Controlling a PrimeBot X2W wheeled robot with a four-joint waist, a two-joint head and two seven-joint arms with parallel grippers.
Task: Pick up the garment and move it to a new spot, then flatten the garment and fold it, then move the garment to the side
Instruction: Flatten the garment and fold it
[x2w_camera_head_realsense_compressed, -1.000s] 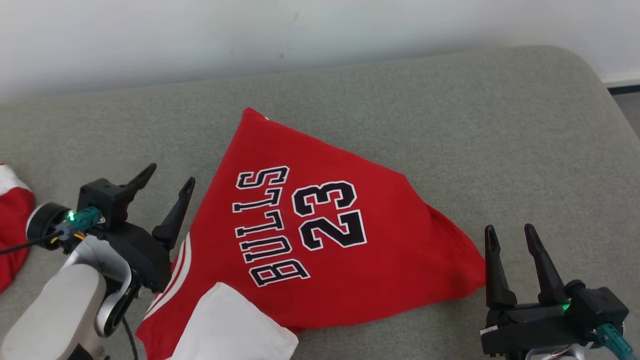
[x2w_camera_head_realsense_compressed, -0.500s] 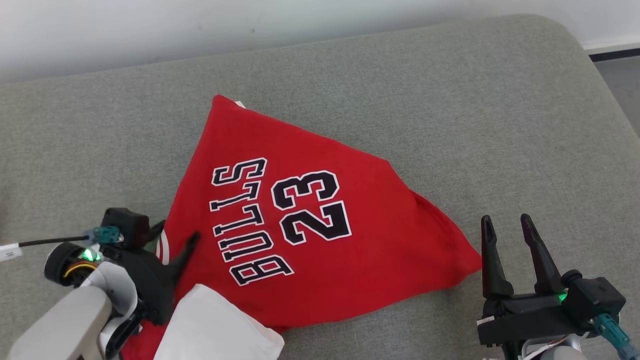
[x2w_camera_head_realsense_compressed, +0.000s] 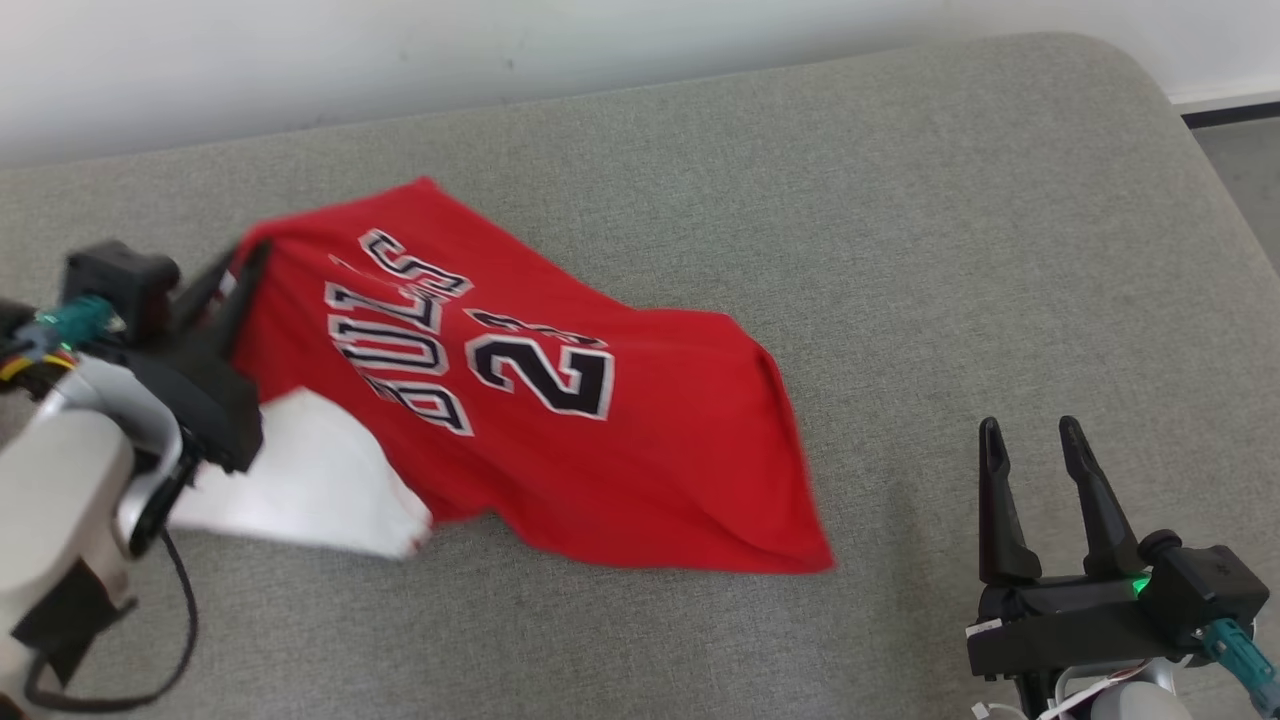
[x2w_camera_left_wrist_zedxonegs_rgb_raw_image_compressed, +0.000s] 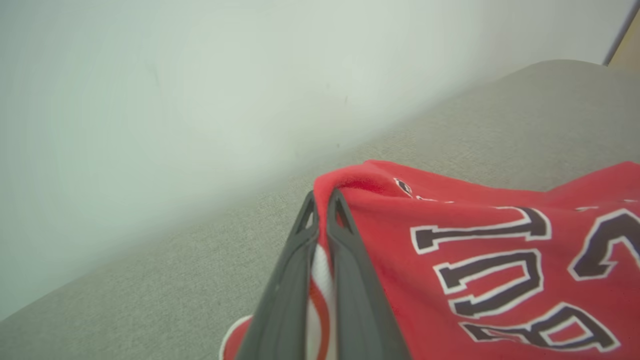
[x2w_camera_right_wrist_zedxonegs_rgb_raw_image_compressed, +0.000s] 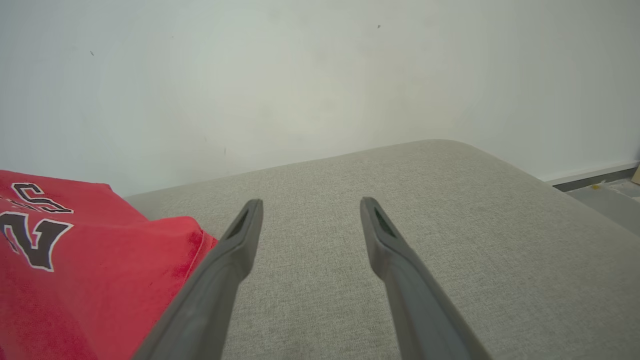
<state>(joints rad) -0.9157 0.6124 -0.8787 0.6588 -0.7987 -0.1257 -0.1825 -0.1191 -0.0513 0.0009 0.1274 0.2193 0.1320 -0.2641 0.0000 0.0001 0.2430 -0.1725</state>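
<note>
Clenched on jersey's (x2w_camera_head_realsense_compressed: 560, 440) striped edge w/ left gripper (x2w_camera_head_realsense_compressed: 235, 268); raised at that side, otherwise draped on sofa (x2w_camera_head_realsense_compressed: 900, 250). Released, empty at right gripper (x2w_camera_head_realsense_compressed: 1030, 428). Soft, light, limp: prob. better to pinch hem corners, not mid-cloth.

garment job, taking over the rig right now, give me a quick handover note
Left gripper: shut on the red garment, pinching its striped edge.
Right gripper: open, empty, over the grey cushion right of the garment.
Done: garment grasped, its left side seems lifted; the rest lies on the cushion.
Left: carry to new spot, flatten, fold, move aside.
</note>
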